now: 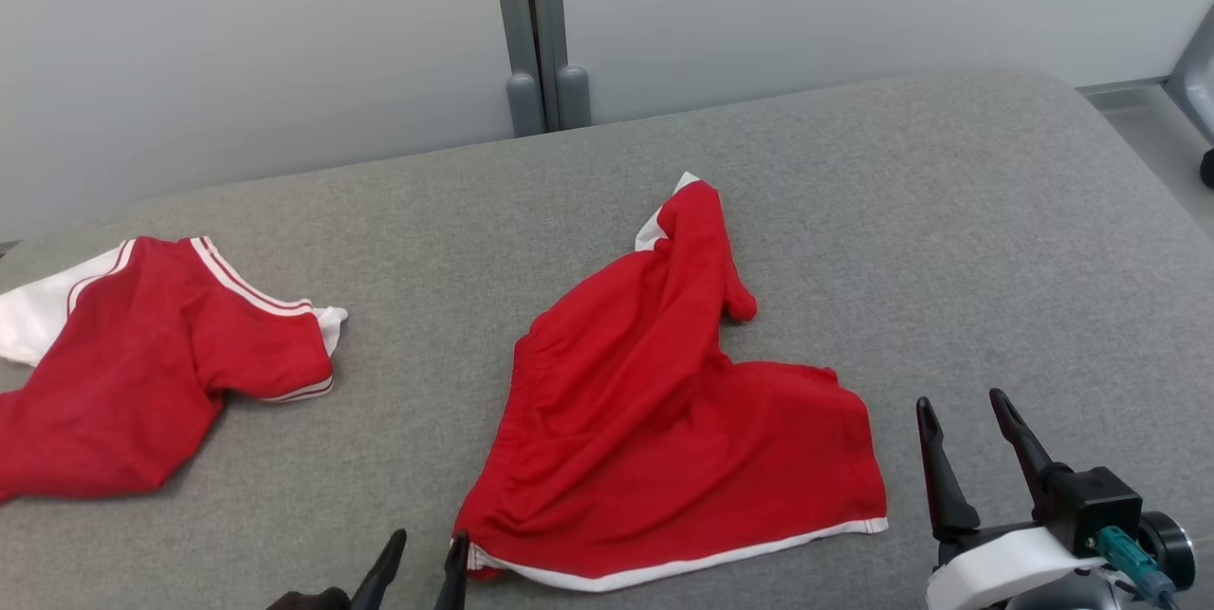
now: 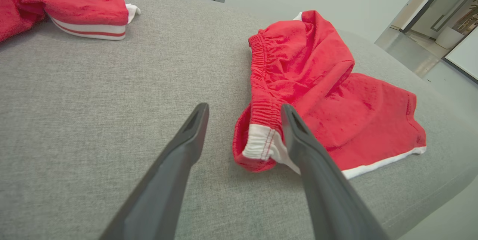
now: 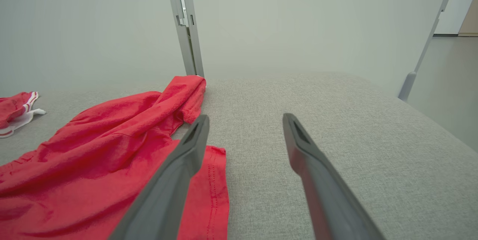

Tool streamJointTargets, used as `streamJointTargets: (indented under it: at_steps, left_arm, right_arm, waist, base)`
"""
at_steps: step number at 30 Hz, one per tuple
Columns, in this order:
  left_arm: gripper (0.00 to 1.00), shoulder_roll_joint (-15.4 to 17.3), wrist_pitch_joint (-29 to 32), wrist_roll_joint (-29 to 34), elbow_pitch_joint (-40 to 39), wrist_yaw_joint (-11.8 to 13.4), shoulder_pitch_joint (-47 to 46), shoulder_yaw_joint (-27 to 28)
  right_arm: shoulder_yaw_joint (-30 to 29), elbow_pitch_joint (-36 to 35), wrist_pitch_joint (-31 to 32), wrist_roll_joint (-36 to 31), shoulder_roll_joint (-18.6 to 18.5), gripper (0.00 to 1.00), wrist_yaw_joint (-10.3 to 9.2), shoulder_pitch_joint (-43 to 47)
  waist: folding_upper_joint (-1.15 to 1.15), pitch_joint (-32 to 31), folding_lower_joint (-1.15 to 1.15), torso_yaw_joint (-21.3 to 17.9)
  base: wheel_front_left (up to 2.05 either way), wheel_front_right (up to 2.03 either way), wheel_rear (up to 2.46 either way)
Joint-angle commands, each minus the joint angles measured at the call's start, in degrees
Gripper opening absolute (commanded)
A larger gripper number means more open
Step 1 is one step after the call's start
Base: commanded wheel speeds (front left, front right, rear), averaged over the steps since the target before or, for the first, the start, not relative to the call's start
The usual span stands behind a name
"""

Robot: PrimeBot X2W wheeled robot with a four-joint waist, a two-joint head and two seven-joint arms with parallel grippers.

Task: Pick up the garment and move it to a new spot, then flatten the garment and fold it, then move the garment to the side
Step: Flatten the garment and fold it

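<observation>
The garment [image 1: 645, 420] is a pair of red shorts with a white hem. It lies crumpled in the middle of the grey padded surface [image 1: 948, 240], one leg bunched toward the back. My left gripper [image 1: 429, 544] is open at the garment's near left corner. In the left wrist view that gripper [image 2: 243, 108] has the waistband corner of the garment [image 2: 336, 105] lying loose between its fingers, close to the right finger. My right gripper [image 1: 960, 401] is open just right of the garment's right edge, with bare surface between the fingers. The right wrist view has the right gripper [image 3: 245, 117] beside the garment [image 3: 93, 150].
A second red garment with white striped trim [image 1: 142, 354] lies at the far left of the surface. Behind the surface stands a pale wall with a grey post [image 1: 536, 31]. The surface drops off to the floor [image 1: 1157, 136] at the right.
</observation>
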Motion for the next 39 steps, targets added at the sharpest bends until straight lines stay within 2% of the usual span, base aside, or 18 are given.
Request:
streamJointTargets:
  at_steps: [1, 6, 13, 20, 23, 29, 39]
  left_arm:
    - [1.00, 0.6, 0.0, 0.7, -0.6, -0.2, 1.3, 1.2]
    - [1.00, 0.2, 0.0, 2.5, -3.6, -0.2, 3.8, 6.4]
    - [1.00, -3.1, 0.0, 10.6, -12.0, -0.2, 6.7, 16.7]
    - [1.00, -5.1, 0.0, 16.5, -16.9, -0.2, 7.9, 21.4]
    - [1.00, -5.3, 0.0, 18.0, -16.5, -0.2, 8.1, 20.7]
    - [1.00, -5.3, 0.0, 15.0, -14.1, -0.2, 6.5, 16.5]
    - [1.00, -5.2, 0.0, 15.3, -13.1, -0.2, 7.0, 15.4]
  right_arm:
    - [-0.3, -0.4, 0.0, -0.4, -0.1, 1.00, -0.06, 0.7]
    - [-1.3, -1.2, 0.0, -0.9, -0.1, 1.00, -0.06, 1.3]
    - [-3.7, -3.6, 0.0, -1.0, -0.1, 1.00, -0.06, 1.2]
    - [-3.5, -5.0, 0.0, 0.1, -0.1, 1.00, -0.06, 2.2]
    - [-3.4, -4.8, 0.0, -1.1, -0.1, 1.00, -0.06, 2.6]
    - [-3.3, -3.6, 0.0, -2.2, -0.1, 1.00, -0.06, 3.7]
    - [-2.2, -2.5, 0.0, -1.7, -0.1, 1.00, -0.06, 3.0]
  waist:
    - [0.00, -0.2, 0.00, 0.1]
    - [0.00, -0.4, 0.00, 0.8]
    - [0.00, -0.6, 0.00, 2.8]
    - [0.00, -1.1, 0.00, 4.9]
    - [0.00, -1.0, 0.00, 5.6]
    - [0.00, -1.2, 0.00, 5.9]
    - [0.00, -0.7, 0.00, 4.5]
  base:
    - [0.00, 0.00, 0.00]
    - [0.00, 0.00, 0.00]
    - [0.00, 0.00, 0.00]
    - [0.00, 0.00, 0.00]
    - [0.00, 0.00, 0.00]
    - [0.00, 0.00, 0.00]
    - [0.00, 0.00, 0.00]
